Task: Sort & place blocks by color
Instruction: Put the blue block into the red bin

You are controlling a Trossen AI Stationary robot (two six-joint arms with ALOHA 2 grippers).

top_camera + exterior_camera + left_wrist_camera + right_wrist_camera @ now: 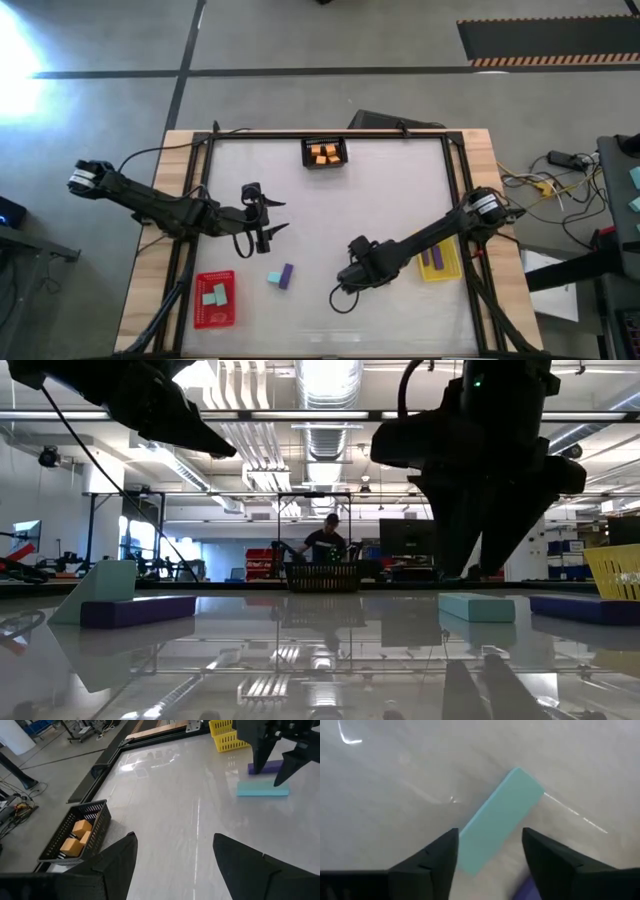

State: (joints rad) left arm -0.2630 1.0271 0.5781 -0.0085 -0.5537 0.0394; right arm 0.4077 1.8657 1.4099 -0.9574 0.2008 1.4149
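Observation:
My right gripper [490, 835] is open and points down over a teal block [501, 817] lying flat on the table, one finger on each side and clear of it. A purple block [270, 767] lies right beside that teal block [262, 789]; the arm hides both in the high view. My left gripper [277, 216] is open over bare table, left of centre. Another teal block [273, 279] and purple block [286, 275] lie together near the front. Orange blocks [325, 152] sit in the black tray, teal ones [214, 296] in the red tray, purple ones [434, 260] in the yellow tray.
The black tray [325, 163] stands at the far edge, the red tray [214, 318] at the near left and the yellow tray [440, 274] at the right under my right arm. A dark frame [330, 135] borders the table. A person shows far behind the table [325, 540].

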